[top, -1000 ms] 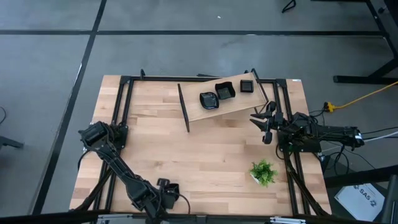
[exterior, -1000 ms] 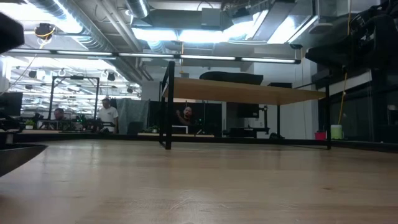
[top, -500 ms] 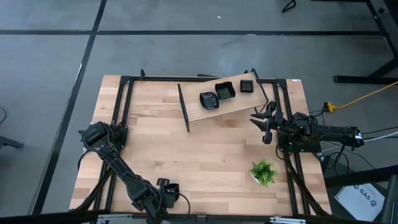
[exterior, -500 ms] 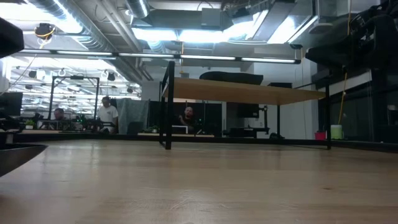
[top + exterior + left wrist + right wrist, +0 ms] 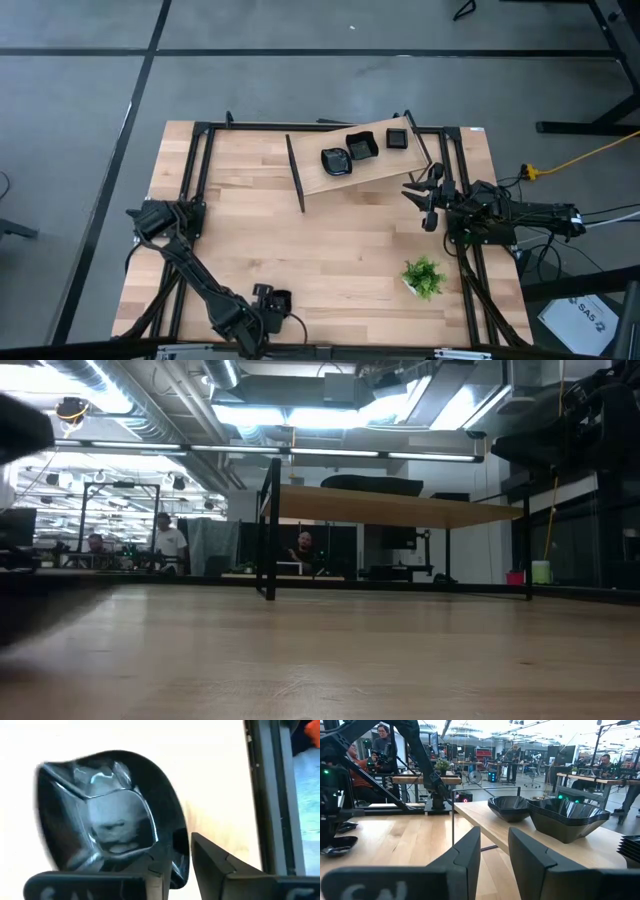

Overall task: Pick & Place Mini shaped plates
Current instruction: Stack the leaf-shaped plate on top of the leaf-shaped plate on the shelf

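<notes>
On the raised wooden shelf (image 5: 365,165) at about twelve o'clock on the tabletop (image 5: 330,240) sit three stacks of black plates: a round-edged stack (image 5: 335,161), a square stack (image 5: 362,146) beside it and a smaller square stack (image 5: 398,138) toward the shelf's far right end. The left claw (image 5: 270,304) is low at about seven o'clock near the front edge, its fingers closing around the rim of a wavy-edged black plate (image 5: 107,822). The right claw (image 5: 428,200) hovers at about three o'clock just beside the shelf's right end, fingers a little apart with nothing between them, and a small green plant (image 5: 423,277) stands at about five o'clock.
</notes>
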